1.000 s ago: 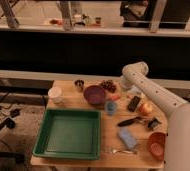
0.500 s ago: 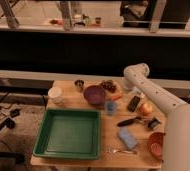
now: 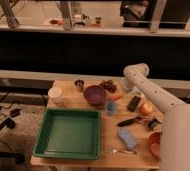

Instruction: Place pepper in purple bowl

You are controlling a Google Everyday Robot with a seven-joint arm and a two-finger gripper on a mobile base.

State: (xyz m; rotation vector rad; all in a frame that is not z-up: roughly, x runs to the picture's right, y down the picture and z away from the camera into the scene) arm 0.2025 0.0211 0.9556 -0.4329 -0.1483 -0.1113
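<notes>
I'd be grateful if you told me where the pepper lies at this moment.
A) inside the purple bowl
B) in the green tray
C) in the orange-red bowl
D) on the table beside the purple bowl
D: the pepper lies on the table right beside the purple bowl, outside its rim, and the pincer hovers close by it, under the arm's bend.

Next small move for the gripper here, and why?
Probably ease the gripper down onto the pepper and grasp it. The pepper lies on the table just right of the purple bowl, not in it. The gripper hangs close above the pepper's right end, near the berry cluster. Whether they touch cannot be told.
</notes>
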